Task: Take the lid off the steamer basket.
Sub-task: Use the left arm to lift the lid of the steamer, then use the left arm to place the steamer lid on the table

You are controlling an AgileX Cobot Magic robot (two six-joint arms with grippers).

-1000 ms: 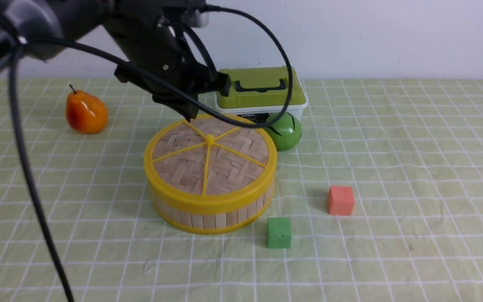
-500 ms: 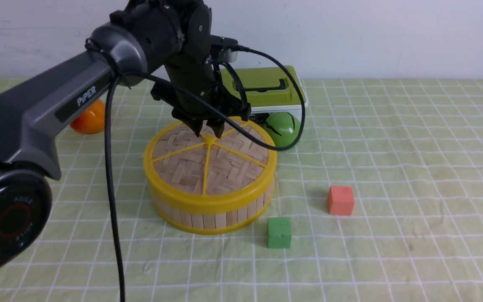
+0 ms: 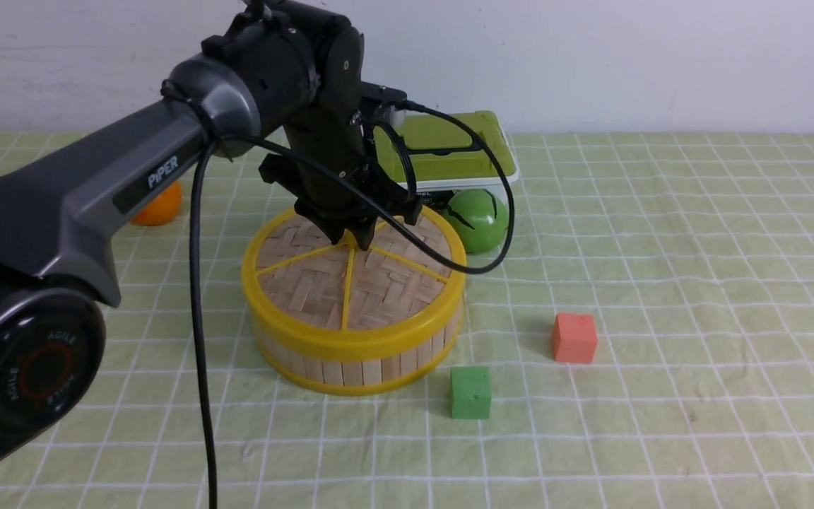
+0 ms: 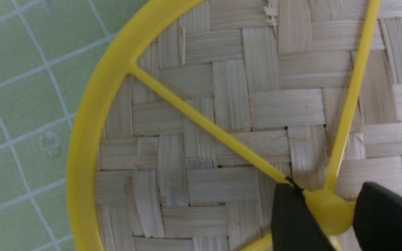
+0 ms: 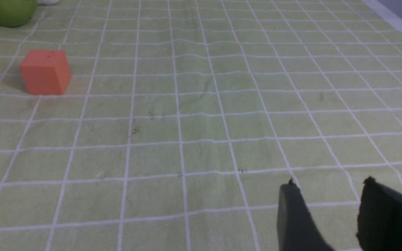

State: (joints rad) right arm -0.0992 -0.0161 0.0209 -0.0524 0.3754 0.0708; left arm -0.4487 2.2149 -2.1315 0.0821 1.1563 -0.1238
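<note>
Nothing of the task itself is done yet: the large flat round lid of woven bamboo, with its thick yellow plastic rim and yellow spokes, sits squarely on the round steamer basket of upright bamboo slats, rim on rim with no gap showing. The basket stands on the green checked tablecloth, with a glossy green apple just beside it at 2 o'clock and a small green foam cube near it at 5 o'clock. What has been achieved, by my reading, is the approach. The black left gripper is down over the middle of the lid, and the left wrist view shows its two dark fingers standing apart on either side of the small yellow centre knob. One finger touches the knob's edge and the other is at or just beside it. Whether they already pinch the knob I cannot tell. Closing firmly, lifting and setting the lid aside all remain. The right gripper hangs over bare cloth with jaws parted, holding nothing.
</note>
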